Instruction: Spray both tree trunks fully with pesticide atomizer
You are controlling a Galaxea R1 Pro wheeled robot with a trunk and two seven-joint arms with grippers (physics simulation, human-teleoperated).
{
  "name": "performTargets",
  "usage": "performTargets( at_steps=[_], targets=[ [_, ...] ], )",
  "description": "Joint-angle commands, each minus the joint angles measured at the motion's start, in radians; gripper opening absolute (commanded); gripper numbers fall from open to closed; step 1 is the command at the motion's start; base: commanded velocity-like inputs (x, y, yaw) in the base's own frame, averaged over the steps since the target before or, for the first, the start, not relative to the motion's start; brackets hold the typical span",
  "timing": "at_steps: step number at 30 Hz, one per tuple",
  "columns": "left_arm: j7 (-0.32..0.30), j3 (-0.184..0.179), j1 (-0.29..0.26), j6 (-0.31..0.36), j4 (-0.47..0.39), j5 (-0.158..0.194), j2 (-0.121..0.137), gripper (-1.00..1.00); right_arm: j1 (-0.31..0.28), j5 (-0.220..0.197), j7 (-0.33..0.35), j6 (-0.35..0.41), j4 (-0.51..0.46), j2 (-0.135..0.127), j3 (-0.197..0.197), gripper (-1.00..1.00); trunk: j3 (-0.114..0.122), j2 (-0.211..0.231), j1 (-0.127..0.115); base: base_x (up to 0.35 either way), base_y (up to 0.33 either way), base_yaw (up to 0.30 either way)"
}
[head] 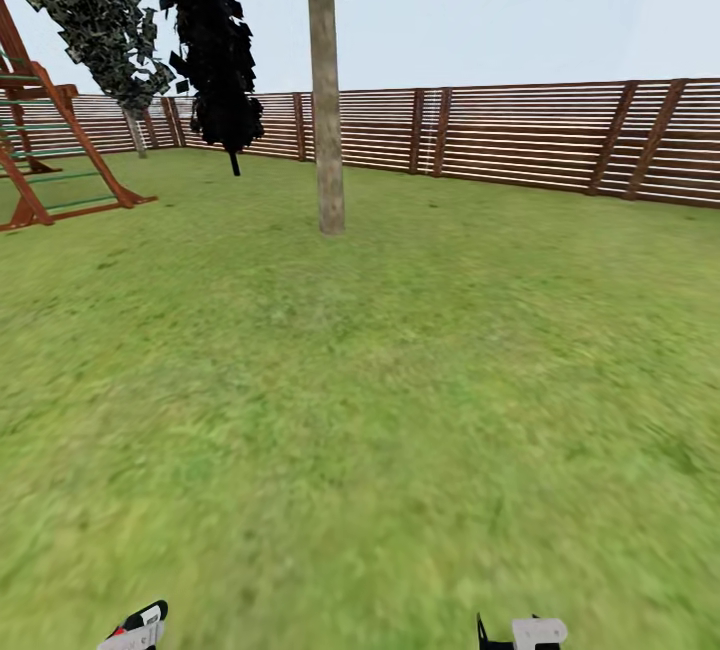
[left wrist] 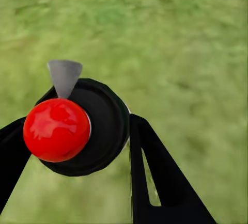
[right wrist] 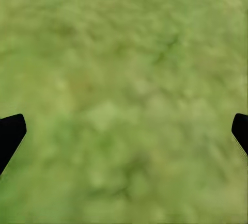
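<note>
In the left wrist view my left gripper (left wrist: 77, 149) is shut on the pesticide atomizer (left wrist: 95, 126), a black round body with a glossy red ball on top and a grey pointed nozzle, held above the grass. The right gripper (right wrist: 124, 131) stands open over bare grass, with its black fingertips (right wrist: 10, 133) wide apart. The tops of the left gripper (head: 135, 628) and the right gripper (head: 522, 633) peek in at the head view's lower edge. A tall tree trunk (head: 325, 80) of pale grey-tan bark rises straight ahead across the lawn. A second leafy tree (head: 100, 20) stands far left by the fence.
A brown slatted fence (head: 520, 135) closes the lawn at the back. A near-black narrow conifer (head: 215, 50) stands left of the near trunk. A red-brown wooden play frame (head: 45, 145) occupies the far left. Open grass (head: 380, 410) stretches between me and the trunk.
</note>
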Motion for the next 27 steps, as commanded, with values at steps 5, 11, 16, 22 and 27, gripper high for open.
performTargets(
  at_steps=[5, 11, 16, 22, 27],
  targets=[
    [-0.011, 0.005, -0.001, -0.002, 0.001, 0.008, 0.0, -1.0, 0.0, -0.004, -0.005, -0.002, 0.0, 0.0, 0.009, 1.0, -0.001, 0.0, 0.0, 0.339, 0.0, 0.0],
    [-0.011, 0.005, -0.001, -0.002, 0.001, 0.008, 0.0, -1.0, 0.0, -0.004, -0.005, -0.002, 0.0, 0.0, 0.009, 1.0, -0.001, 0.0, 0.0, 0.339, 0.0, 0.0],
    [-0.011, 0.005, -0.001, -0.003, 0.001, 0.008, 0.0, -1.0, 0.0, -0.004, -0.005, -0.002, 0.001, 0.0, 0.009, 1.0, -0.001, 0.0, 0.0, 0.339, 0.0, 0.0],
    [-0.011, 0.005, -0.001, -0.003, 0.001, 0.008, 0.0, -1.0, 0.0, -0.004, -0.005, -0.002, 0.0, 0.0, 0.009, 1.0, -0.001, 0.0, 0.0, 0.339, 0.0, 0.0],
    [-0.011, 0.005, 0.0, -0.003, 0.001, 0.008, 0.0, -1.0, 0.0, -0.004, -0.005, -0.002, 0.0, 0.0, 0.009, 1.0, -0.001, 0.0, 0.0, 0.339, 0.0, 0.0]
  ],
)
